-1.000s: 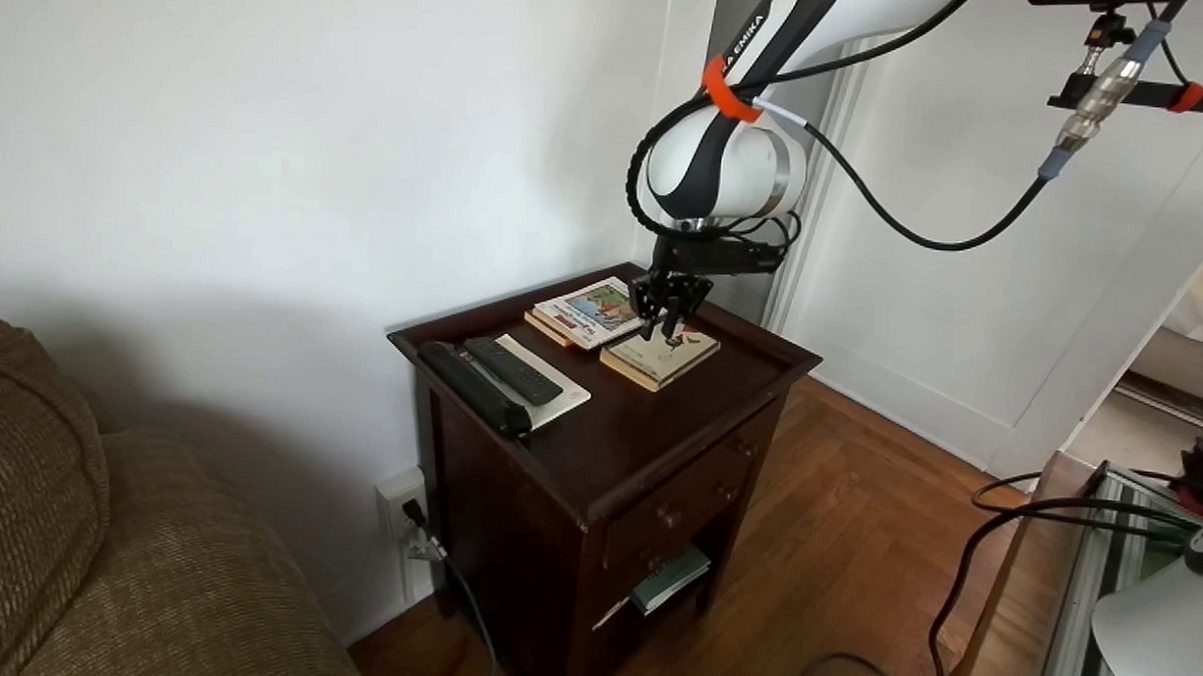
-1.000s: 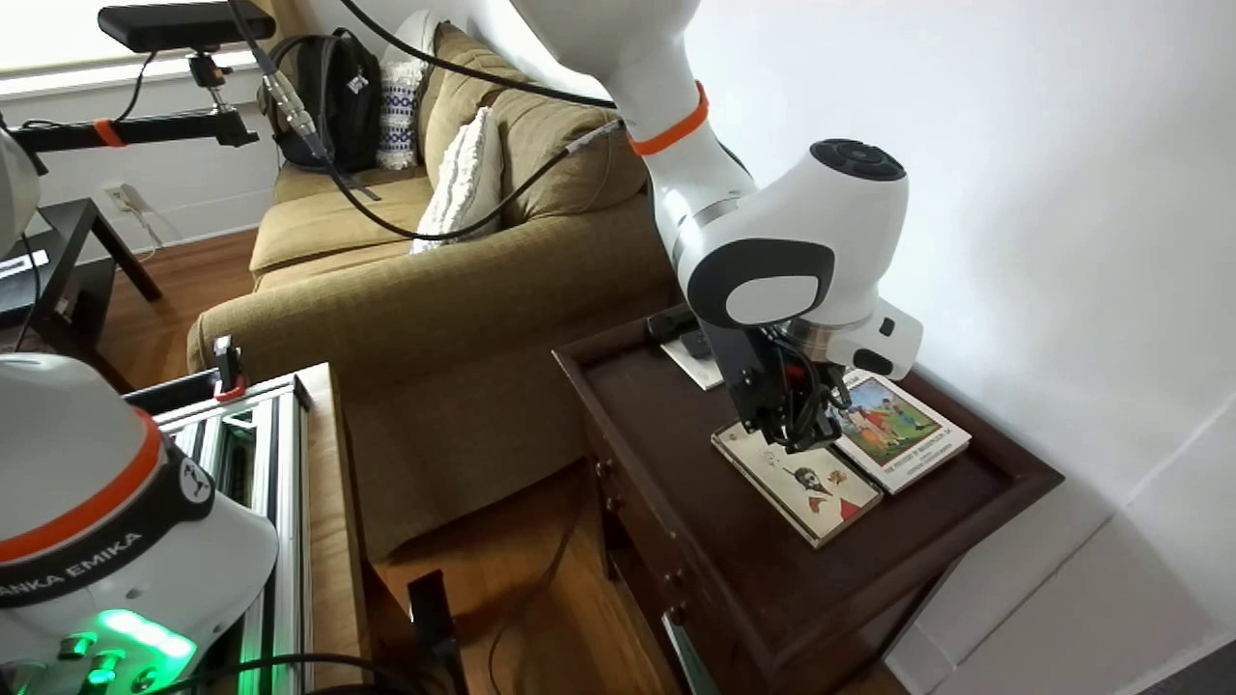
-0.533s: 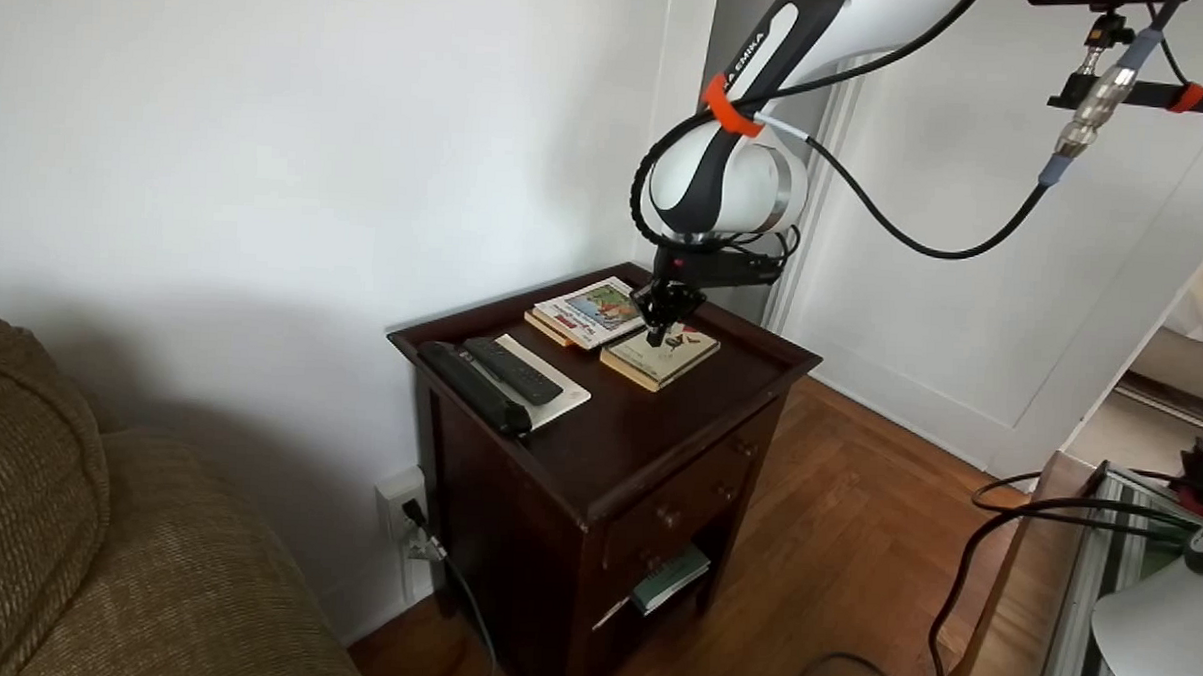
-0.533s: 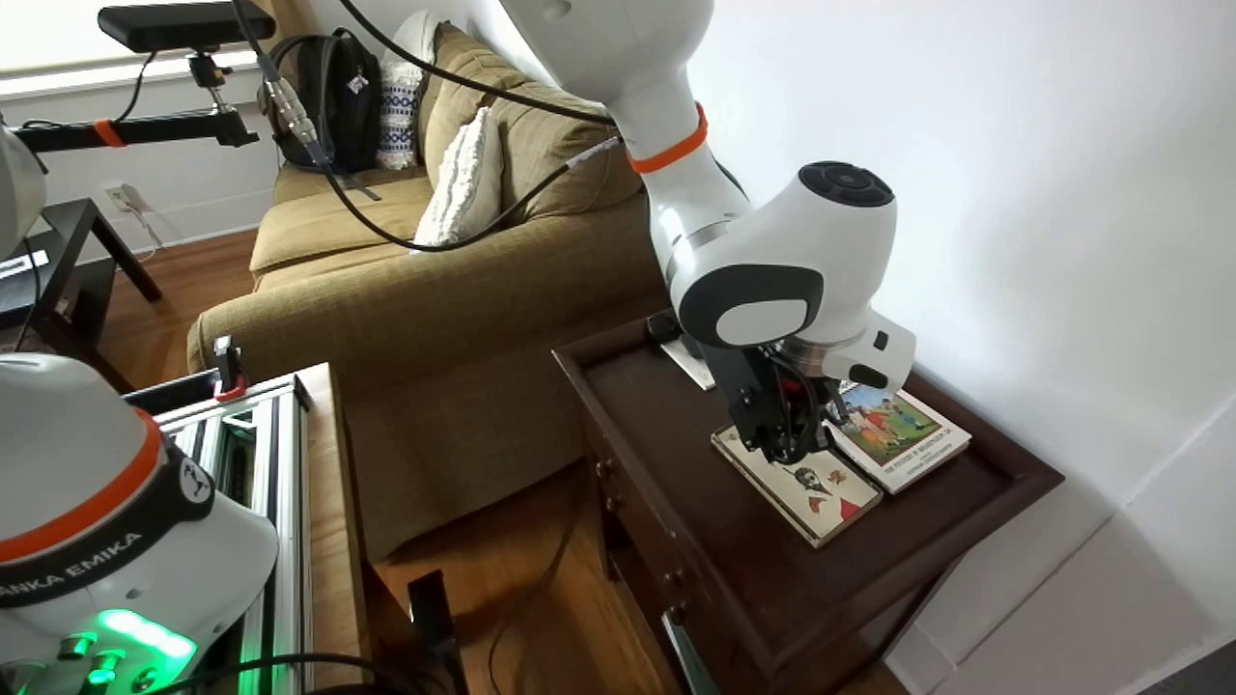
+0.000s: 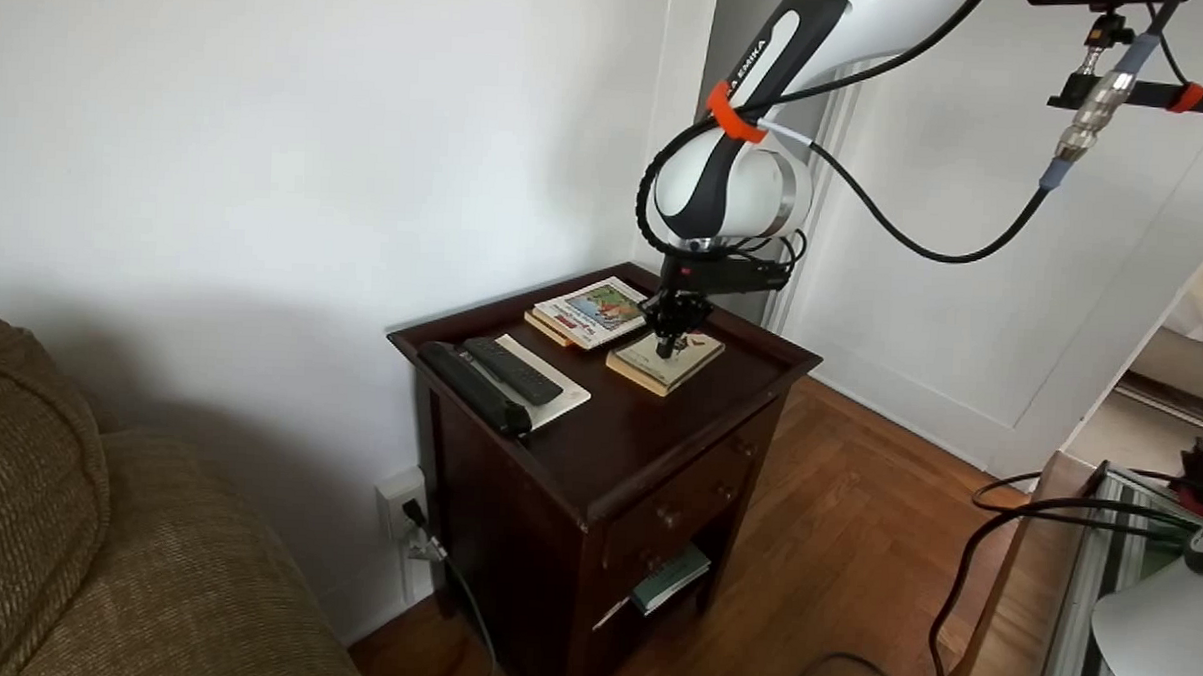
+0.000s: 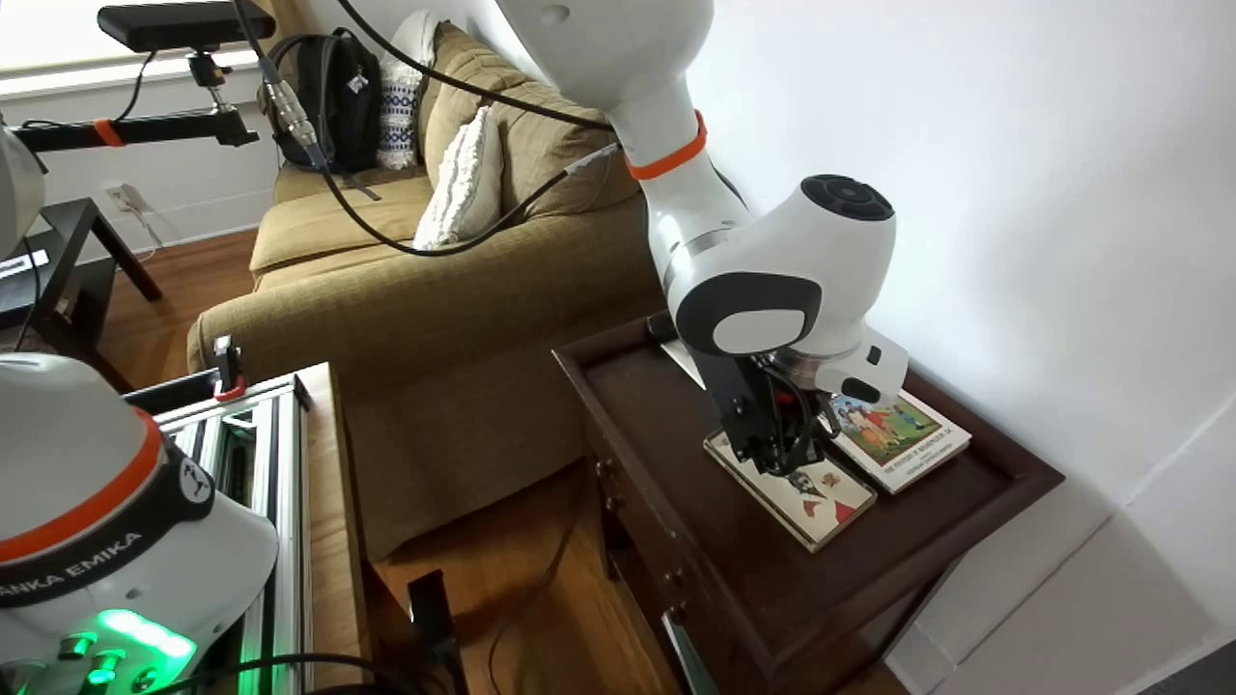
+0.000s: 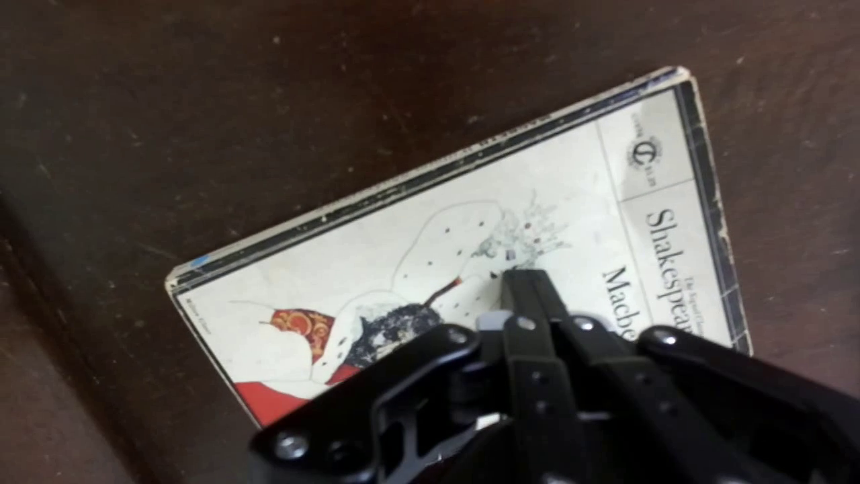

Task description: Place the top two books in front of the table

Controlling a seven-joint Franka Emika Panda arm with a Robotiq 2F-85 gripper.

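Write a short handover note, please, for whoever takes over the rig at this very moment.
Gripper: shut, holding nothing, down at the cover of the Macbeth book.
Things: that book lies flat on the table; beside it, the picture-covered book seems to rest on a lower book.
Done: neither top book is at the table's front edge yet.
Left: bring both to the front, if these are the two meant; probably start with the Macbeth book.

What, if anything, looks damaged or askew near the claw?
The Macbeth book under the shut claw has a scuffed dark border, worn pale along its edges in the wrist view. In an exterior view, the colourful book sits misaligned on the tan book beneath.
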